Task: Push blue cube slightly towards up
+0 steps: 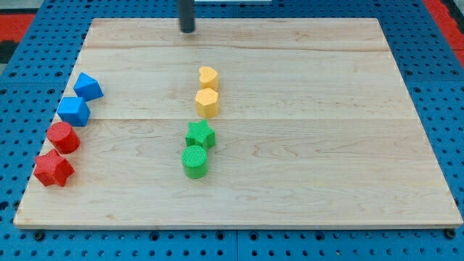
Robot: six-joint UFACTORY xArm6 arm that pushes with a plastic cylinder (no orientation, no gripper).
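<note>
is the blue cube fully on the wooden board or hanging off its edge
Fully on. The blue cube sits inside the wooden board's left edge, between the other blue block and the red cylinder.

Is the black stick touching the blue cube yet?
Apart. The camera view shows my tip near the view's top edge, with a wide stretch of bare board between it and the blue cube at the view's left.
</note>
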